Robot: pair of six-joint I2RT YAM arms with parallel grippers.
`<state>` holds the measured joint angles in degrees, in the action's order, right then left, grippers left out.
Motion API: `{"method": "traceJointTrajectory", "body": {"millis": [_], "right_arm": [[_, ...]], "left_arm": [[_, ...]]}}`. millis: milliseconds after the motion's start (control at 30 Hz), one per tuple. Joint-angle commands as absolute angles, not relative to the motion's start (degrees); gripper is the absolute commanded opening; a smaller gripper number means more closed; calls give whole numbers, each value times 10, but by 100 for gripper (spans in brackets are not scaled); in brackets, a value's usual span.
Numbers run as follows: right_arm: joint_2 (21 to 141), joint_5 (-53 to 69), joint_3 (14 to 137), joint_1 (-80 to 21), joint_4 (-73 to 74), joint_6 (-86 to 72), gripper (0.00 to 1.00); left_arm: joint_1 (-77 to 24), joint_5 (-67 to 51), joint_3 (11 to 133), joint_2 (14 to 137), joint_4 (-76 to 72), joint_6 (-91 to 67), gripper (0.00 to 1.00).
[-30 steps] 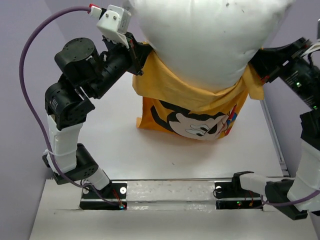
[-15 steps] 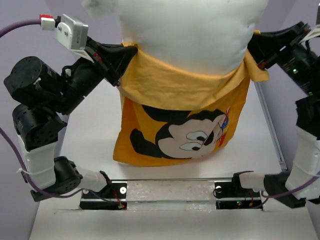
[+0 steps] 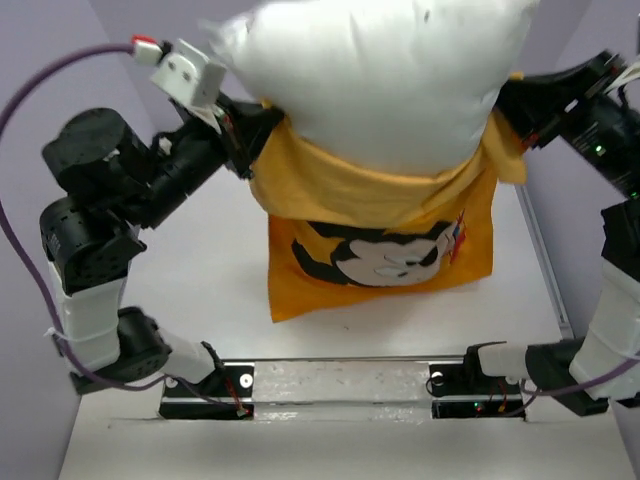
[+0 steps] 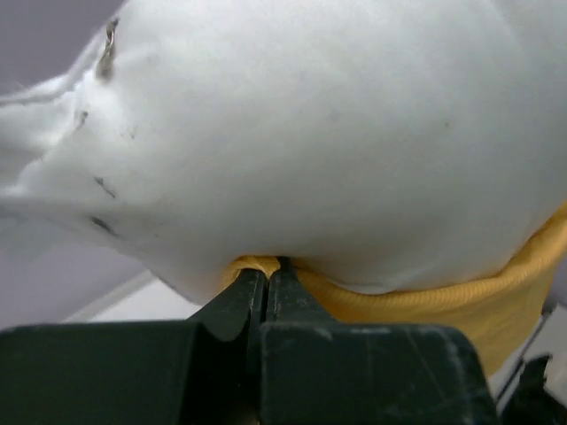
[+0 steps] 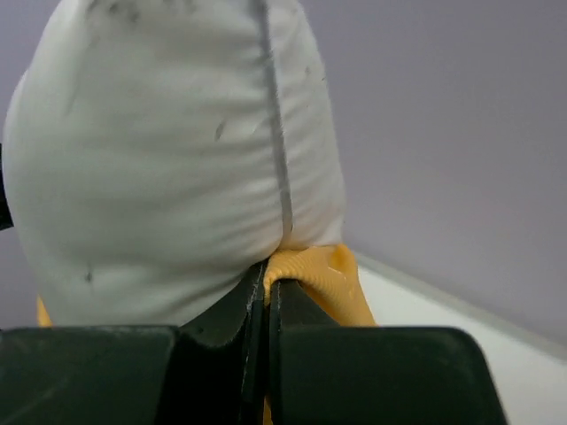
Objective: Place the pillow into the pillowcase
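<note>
Hanging pillowcase (image 3: 340, 195), Mickey Mouse face, lettering illegible, pillow (image 3: 380, 80) bulging above

White table (image 3: 230, 300), lilac walls (image 3: 30, 60)

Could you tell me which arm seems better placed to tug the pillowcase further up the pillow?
Probably left: its jaws pinch the orange-yellow fabric pillowcase beneath the plump white pillow, whose uncovered corner overhangs there.
</note>
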<state>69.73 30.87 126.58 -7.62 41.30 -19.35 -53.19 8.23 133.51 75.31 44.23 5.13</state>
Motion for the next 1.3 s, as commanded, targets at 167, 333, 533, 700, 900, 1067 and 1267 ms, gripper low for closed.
{"method": "traceJointTrajectory", "body": {"millis": [167, 333, 533, 700, 900, 1067, 1267], "right_arm": [[705, 302, 1214, -79, 269, -182, 0], [636, 325, 1094, -79, 130, -234, 0], [766, 339, 1465, -79, 336, -197, 0], [695, 292, 1282, -79, 271, -183, 0], [603, 307, 1069, -79, 110, -212, 0], [758, 322, 1438, -79, 292, -187, 0], [757, 317, 1416, -79, 275, -198, 0]], "left_arm": [[-550, 74, 1419, 810, 277, 86, 0], [-554, 88, 1514, 860, 400, 68, 1], [-560, 52, 1568, 839, 322, 86, 0], [-566, 103, 1432, 740, 197, 110, 0], [-566, 125, 1717, 963, 537, 104, 1], [-577, 76, 1329, 708, 156, 104, 0], [-574, 35, 1639, 789, 256, 105, 0]]}}
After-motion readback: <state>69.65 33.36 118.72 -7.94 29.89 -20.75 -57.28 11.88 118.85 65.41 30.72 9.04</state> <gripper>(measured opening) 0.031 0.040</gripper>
